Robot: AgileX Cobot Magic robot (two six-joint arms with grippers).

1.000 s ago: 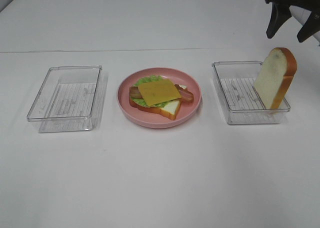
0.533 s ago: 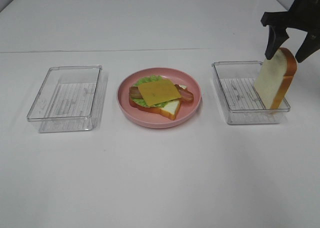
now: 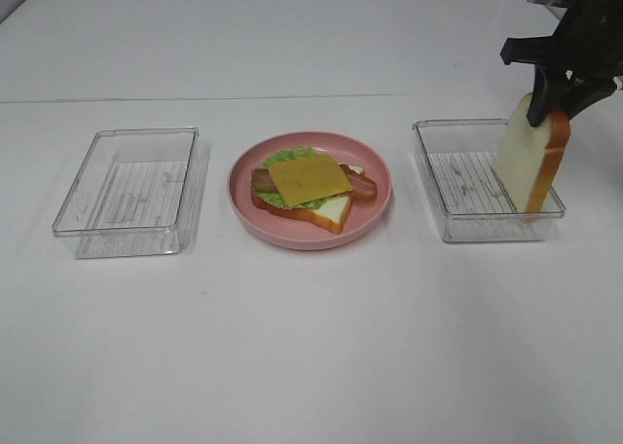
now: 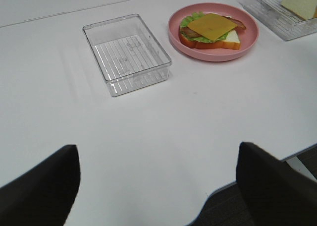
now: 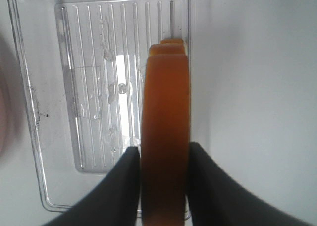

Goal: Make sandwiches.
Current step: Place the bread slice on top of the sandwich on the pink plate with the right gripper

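An open sandwich (image 3: 307, 183) lies on the pink plate (image 3: 311, 240): bread, lettuce, bacon, with a yellow cheese square on top. A second bread slice (image 3: 531, 162) stands on edge against the right wall of the right clear tray (image 3: 458, 186). My right gripper (image 3: 553, 111) comes down over the slice's top. In the right wrist view both fingers (image 5: 126, 181) press the orange crust of the bread slice (image 5: 165, 127). My left gripper (image 4: 156, 149) hangs open above the table's near edge, far from the sandwich (image 4: 210, 30).
An empty clear tray (image 3: 125, 232) sits left of the plate, also seen in the left wrist view as the tray (image 4: 126, 52). The right tray (image 5: 99, 87) holds only the standing slice. Bare white table lies in front of the trays and plate.
My right gripper has come down from above the tray onto the top of the standing slice, and its fingers have closed in on the crust. The left arm has not moved.
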